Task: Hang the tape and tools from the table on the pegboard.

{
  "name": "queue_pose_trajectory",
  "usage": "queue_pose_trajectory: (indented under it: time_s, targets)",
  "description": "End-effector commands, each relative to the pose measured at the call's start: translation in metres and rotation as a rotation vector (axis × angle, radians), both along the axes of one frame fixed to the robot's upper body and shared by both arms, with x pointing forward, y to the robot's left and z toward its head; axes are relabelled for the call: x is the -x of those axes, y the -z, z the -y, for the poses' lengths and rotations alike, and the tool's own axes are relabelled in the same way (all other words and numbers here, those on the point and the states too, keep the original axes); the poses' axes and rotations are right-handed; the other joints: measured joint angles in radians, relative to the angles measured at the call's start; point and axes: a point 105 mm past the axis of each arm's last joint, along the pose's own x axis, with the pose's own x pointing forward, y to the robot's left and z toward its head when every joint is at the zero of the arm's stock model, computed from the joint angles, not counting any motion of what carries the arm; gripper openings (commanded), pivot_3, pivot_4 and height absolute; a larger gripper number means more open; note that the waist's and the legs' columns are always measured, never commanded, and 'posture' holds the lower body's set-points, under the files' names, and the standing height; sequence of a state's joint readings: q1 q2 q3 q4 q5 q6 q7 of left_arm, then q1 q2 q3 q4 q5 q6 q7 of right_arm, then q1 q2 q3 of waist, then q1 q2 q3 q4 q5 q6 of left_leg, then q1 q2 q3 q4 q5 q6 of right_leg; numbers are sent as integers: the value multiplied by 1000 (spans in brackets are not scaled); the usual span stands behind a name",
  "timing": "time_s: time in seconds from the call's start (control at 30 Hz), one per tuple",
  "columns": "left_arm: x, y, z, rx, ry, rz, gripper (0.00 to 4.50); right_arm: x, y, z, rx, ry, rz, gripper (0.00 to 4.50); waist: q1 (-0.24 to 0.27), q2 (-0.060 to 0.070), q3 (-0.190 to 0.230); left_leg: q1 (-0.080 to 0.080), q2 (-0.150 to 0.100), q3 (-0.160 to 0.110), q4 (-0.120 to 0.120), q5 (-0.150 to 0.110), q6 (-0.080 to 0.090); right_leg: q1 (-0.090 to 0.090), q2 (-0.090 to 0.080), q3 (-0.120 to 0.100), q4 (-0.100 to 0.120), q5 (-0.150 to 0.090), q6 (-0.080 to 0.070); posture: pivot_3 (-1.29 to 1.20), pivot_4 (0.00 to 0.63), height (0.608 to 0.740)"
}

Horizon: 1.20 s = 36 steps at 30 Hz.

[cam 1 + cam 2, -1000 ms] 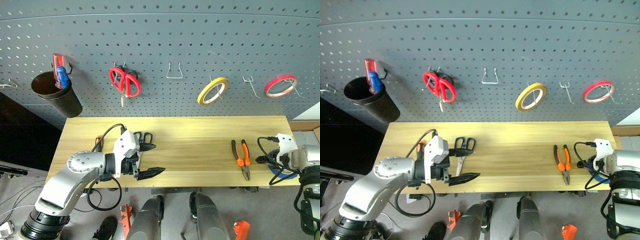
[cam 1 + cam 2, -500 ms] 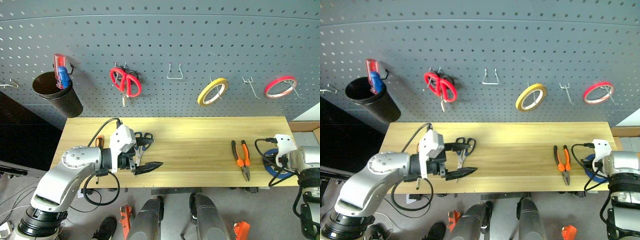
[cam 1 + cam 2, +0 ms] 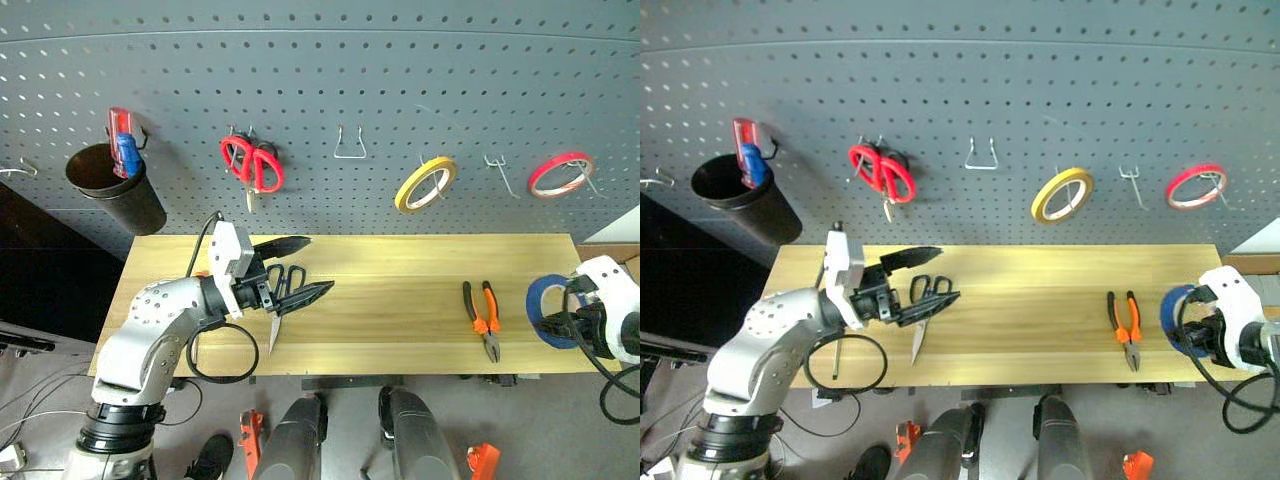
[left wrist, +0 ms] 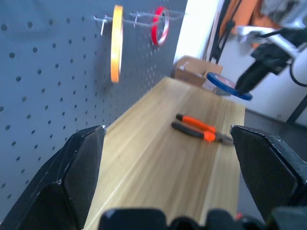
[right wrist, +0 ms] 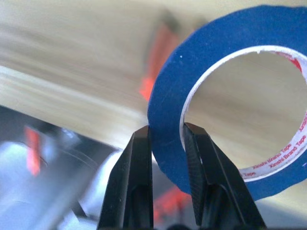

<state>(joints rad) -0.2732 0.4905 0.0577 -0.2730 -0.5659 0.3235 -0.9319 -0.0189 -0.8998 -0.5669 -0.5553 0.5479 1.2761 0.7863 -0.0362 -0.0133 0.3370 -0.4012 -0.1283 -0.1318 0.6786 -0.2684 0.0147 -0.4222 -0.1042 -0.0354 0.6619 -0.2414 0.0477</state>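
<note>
The right claw (image 5: 165, 143) is pinching the blue tape roll (image 5: 230, 91) by its band, one finger inside the open centre and one outside, and is holding it in the air off the tabletop's (image 3: 400, 260) three o'clock end. The left claw (image 3: 300, 270) is hovering with its fingers spread wide above the black-handled scissors (image 3: 283, 290), which are lying on the tabletop toward nine o'clock. The orange-and-black pliers (image 3: 482, 318) are lying flat toward three o'clock, well apart from the scissors. On the pegboard (image 3: 320, 90), red scissors (image 3: 250, 165), a yellow tape roll (image 3: 425, 183) and a red tape roll (image 3: 561, 173) are hanging from hooks.
</note>
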Motion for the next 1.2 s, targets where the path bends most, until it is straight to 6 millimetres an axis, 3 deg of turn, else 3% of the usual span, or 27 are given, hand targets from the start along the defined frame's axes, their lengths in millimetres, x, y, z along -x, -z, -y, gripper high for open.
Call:
queue_pose_trajectory:
  time_s: [0.03,0.2,0.63,0.73,0.83,0.93,1.03,1.2]
  targets:
    - [-1,-11,4,54,-12,85,4500,7,-38,-26,-68,-112,312,411,0,-2,-1,0,0,0,0,0,0,0,0,0,0,0,0,-237,304,740]
    - [2,-9,11,66,17,68,4500,0,-50,-47,-110,-133,478,410,-15,-2,-1,1,0,0,0,0,0,0,0,1,0,0,0,-237,302,740]
    - [-1,-7,2,36,-49,63,4500,-63,-54,-79,-108,-132,631,410,-30,-2,-2,1,0,0,-1,0,0,-1,1,2,1,1,-1,-192,289,740]
    - [-2,-8,4,38,-51,62,4500,-80,-44,-82,-97,-106,582,410,-29,-2,-2,1,0,0,-1,0,0,-1,1,1,1,1,-1,-191,288,740]
    - [-1,-8,7,29,-47,58,4500,-105,-34,-72,-51,-4,553,410,-29,-3,-2,1,0,0,0,0,0,-1,1,2,1,1,-1,-181,282,740]
    - [-2,-9,5,17,-57,57,4500,-115,-21,-69,-29,18,504,408,-28,-3,-2,1,0,0,0,0,0,-2,1,2,1,1,-1,-175,280,740]
    - [-6,-10,1,10,-72,65,4500,-117,-11,-66,-87,66,425,1350,-22,-4,-4,1,1,0,-1,0,0,-2,2,1,1,1,-1,-175,281,740]
    - [-6,-9,2,20,-73,56,4500,-103,-8,-66,-83,38,392,2988,-21,-4,-4,0,0,0,-1,0,0,-2,1,2,0,1,-2,-191,280,740]
